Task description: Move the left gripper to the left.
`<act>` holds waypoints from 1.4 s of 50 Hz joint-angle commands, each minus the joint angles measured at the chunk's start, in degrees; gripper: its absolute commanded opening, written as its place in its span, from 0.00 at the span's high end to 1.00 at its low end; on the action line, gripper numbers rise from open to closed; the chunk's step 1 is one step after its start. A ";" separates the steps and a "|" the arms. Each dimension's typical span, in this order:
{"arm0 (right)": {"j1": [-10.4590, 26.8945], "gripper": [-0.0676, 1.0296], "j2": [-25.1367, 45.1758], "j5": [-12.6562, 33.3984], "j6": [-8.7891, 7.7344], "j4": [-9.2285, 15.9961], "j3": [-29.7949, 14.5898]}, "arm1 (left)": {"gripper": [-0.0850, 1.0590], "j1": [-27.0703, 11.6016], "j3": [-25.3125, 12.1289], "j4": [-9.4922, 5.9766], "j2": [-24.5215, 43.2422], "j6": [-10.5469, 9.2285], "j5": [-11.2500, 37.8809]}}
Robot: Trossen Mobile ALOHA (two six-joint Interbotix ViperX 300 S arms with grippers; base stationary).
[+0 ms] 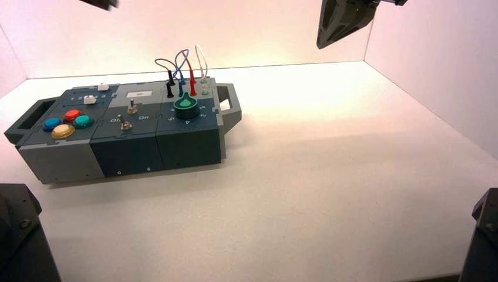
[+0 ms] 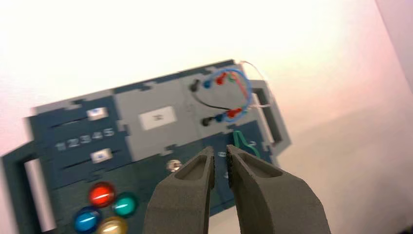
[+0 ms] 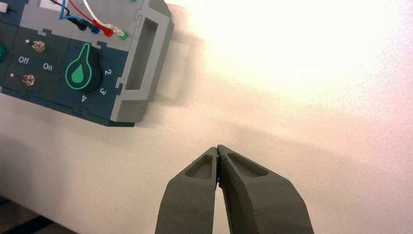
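Taking the high view as a clock face, with twelve at its far edge, the left gripper (image 2: 221,147) is hanging in the air near eleven o'clock, mostly out of that view. The box (image 1: 127,160) is sitting on the worktop (image 1: 329,194) toward nine o'clock. In the left wrist view the gripper's two tapering fingers are lying almost together, a narrow gap showing between their tips, and they are grasping nothing. The right gripper (image 3: 217,147) is waiting idle near one o'clock, clenched on nothing.

The step is calling for a sideways glide of the left gripper toward nine o'clock. Its own arm is carrying it, so nothing is needing to take hold of it; were a hand guiding it, the broad base behind the fingers would likely be a better place than the slim tips. The matte plastic is looking hard and stiff, probably not very slippery, and should be travelling as one rigid piece without sagging. Its weight is likely moderate, borne by the arm. The softer, more fragile things are the looped wires (image 2: 250,95) at the box's far right corner; the pointed fingers could be snagging them if the gripper were dipping, so an even height is seeming wise.
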 commanded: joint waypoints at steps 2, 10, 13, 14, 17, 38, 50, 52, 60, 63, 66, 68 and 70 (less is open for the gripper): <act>0.35 0.96 -1.05 -0.26 0.00 0.18 -0.70 | 0.79 3.16 -0.09 1.93 -3.08 0.26 1.49; 0.35 0.96 -1.05 -0.18 0.00 0.09 -0.70 | 0.79 6.24 0.88 4.22 -5.98 0.35 3.25; 0.35 0.96 -1.14 -0.18 -0.09 0.09 -0.70 | 0.79 7.21 1.32 5.10 -7.21 0.35 3.87; 0.35 0.96 -1.05 -0.18 -0.09 0.09 -0.70 | 0.79 7.56 1.58 5.45 -7.73 0.26 4.04; 0.35 0.96 -1.05 -0.18 -0.09 0.09 -0.70 | 0.79 8.53 2.11 6.33 -9.14 0.26 4.57; 0.35 0.96 -1.05 0.18 -0.26 0.09 -0.70 | 0.79 13.89 4.92 10.20 -16.52 0.35 7.03; 0.35 0.96 -1.05 0.18 -0.26 0.00 -0.97 | 0.79 13.97 5.36 10.20 -16.70 0.18 7.12; 0.35 0.96 -1.05 0.18 -0.35 0.00 -1.05 | 0.79 13.97 5.36 10.20 -16.70 0.18 7.12; 0.35 0.96 -0.79 0.18 -0.26 0.00 -1.49 | 0.79 13.97 5.45 10.20 -16.70 0.09 6.94; 0.35 0.96 -0.79 0.09 -0.35 0.00 -1.32 | 0.79 13.97 5.54 10.28 -16.70 0.18 6.94; 0.35 0.96 -0.70 0.18 -0.35 0.00 -1.23 | 0.79 13.97 5.54 10.20 -16.70 0.18 6.86; 0.26 0.96 -0.70 0.18 -0.35 0.00 -1.23 | 0.79 13.97 5.63 10.20 -16.70 0.18 6.86; 0.35 0.96 -0.70 0.18 -0.35 0.00 -1.23 | 0.79 14.06 5.63 10.20 -16.61 0.18 6.86</act>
